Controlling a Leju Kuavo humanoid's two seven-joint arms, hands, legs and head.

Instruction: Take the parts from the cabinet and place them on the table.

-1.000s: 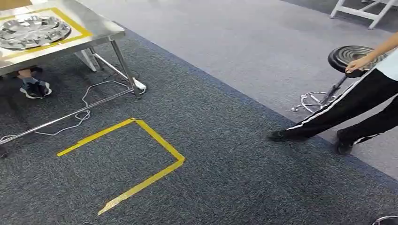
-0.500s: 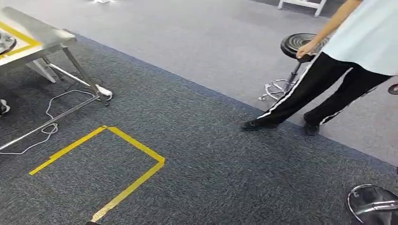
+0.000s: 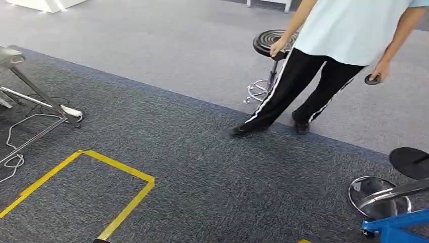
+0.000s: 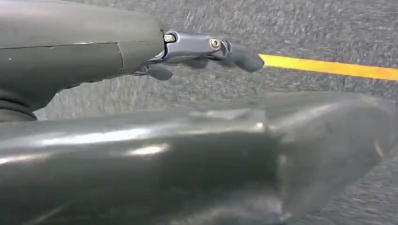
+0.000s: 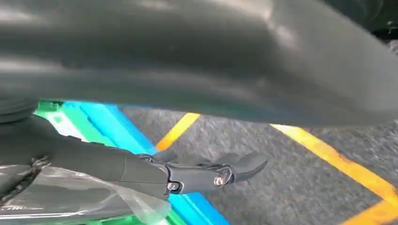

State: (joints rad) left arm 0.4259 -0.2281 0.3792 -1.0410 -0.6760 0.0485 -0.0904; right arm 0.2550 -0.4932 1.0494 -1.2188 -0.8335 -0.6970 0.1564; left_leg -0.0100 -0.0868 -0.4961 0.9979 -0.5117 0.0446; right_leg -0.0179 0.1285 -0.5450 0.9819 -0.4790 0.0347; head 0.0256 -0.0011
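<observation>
Head view looks down on dark carpet: yellow floor tape [image 3: 116,172] marks a box at near left, and the table leg [image 3: 35,96] with a white cable [image 3: 15,162] sits at far left. A person [image 3: 324,55] stands far right of centre, one hand on a black stool [image 3: 268,43], the other holding a small dark disc [image 3: 373,79]. At near right are a second stool's chrome base [image 3: 379,197] and the corner of a blue frame [image 3: 399,225]. Neither the cabinet nor any part can be made out here, so I cannot give the parts' bearing from either hand. Left hand [image 4: 206,51] hangs over carpet near a yellow line, fingers extended and a little apart, holding nothing. Right hand [image 5: 206,173] likewise: fingers loosely extended, empty, with blue and green framework [image 5: 108,126] just beyond it and clear plastic film [image 5: 70,201] nearby. Judgement: transit phase, nothing in hand; the blue frame lies on the right-hand side, so the right hand is likely nearer whatever stands there. Open carpet ahead; the stool base and the person limit room on the right.
</observation>
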